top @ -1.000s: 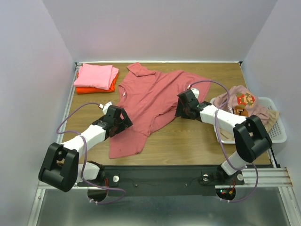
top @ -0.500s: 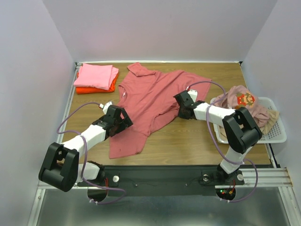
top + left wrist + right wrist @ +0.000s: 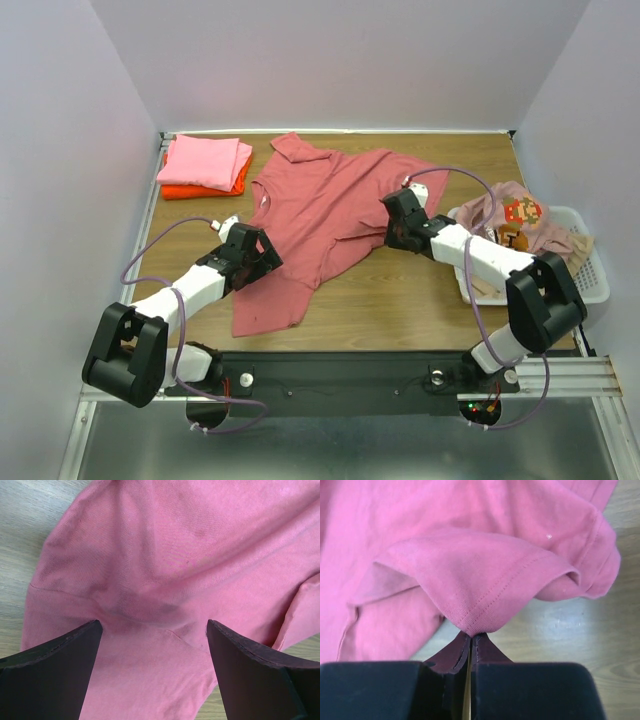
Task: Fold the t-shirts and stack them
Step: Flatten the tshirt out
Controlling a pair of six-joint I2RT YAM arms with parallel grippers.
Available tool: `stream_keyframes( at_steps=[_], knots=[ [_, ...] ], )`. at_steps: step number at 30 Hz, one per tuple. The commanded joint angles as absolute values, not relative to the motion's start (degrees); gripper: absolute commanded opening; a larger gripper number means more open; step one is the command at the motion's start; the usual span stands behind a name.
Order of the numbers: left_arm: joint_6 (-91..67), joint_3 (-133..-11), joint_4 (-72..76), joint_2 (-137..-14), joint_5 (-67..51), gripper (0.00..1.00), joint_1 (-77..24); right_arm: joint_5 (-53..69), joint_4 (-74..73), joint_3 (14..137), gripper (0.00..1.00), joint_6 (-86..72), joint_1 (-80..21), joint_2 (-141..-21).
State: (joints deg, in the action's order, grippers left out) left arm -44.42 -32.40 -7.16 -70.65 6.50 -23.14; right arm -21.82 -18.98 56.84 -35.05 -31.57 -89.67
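A dusty rose-red t-shirt [image 3: 320, 205] lies spread and rumpled across the middle of the wooden table. My right gripper [image 3: 392, 232] is shut on a stitched edge of it at its right side; in the right wrist view the cloth [image 3: 485, 565] peaks up from the pinched jaws [image 3: 472, 636]. My left gripper [image 3: 262, 262] hovers open over the shirt's lower left part, its fingers [image 3: 65, 655] astride flat cloth [image 3: 165, 565] without gripping it. A folded light pink t-shirt [image 3: 205, 160] sits on a folded orange one [image 3: 200, 190] at the back left.
A white mesh basket [image 3: 592, 288] stands at the right edge, holding a pale pink pixel-print shirt [image 3: 520, 212] and a beige one [image 3: 575, 255]. White walls close in the table on three sides. The arm bases sit along the near edge.
My right gripper has closed on the rose-red shirt's edge and its arm has shifted slightly. The left arm has not moved.
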Motion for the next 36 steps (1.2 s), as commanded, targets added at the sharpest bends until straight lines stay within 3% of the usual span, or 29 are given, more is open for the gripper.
stream_keyframes(
  at_steps=[1,16,23,25,26,29,35,36],
  knots=[
    [-44.38,-32.43,-7.82,-69.26,7.65,0.98,-23.12,-17.75,-26.18,55.29,0.00,-33.75,-31.82,-84.91],
    [-45.61,-33.49,-14.06,-66.89,9.40,0.98,-23.12,-19.24,-59.66,43.07,0.00,-47.36,-31.73,-60.75],
    [-47.11,-34.89,-18.45,-65.66,11.68,0.98,-23.12,-11.16,-61.96,39.98,0.01,-55.80,-31.73,-51.52],
    [-47.63,-35.68,-19.94,-65.83,13.00,0.98,-23.12,-14.57,-66.08,42.00,0.09,-57.47,-31.73,-50.98],
    [-48.07,-36.47,-21.26,-66.18,14.14,0.98,-23.12,-15.29,-68.09,42.97,0.30,-57.48,-31.73,-50.89],
    [-48.34,-37.61,-22.06,-66.10,14.59,0.98,-23.12,-15.56,-69.70,45.70,0.62,-55.74,-31.73,-51.50],
    [-48.87,-40.77,-21.63,-64.60,15.38,0.98,-23.12,-13.27,-66.64,50.01,0.85,-46.43,-31.73,-52.47],
    [-48.78,-41.39,-21.27,-64.69,15.38,0.98,-23.12,-13.27,-62.97,50.27,1.00,-45.36,-31.73,-52.47]
  ],
)
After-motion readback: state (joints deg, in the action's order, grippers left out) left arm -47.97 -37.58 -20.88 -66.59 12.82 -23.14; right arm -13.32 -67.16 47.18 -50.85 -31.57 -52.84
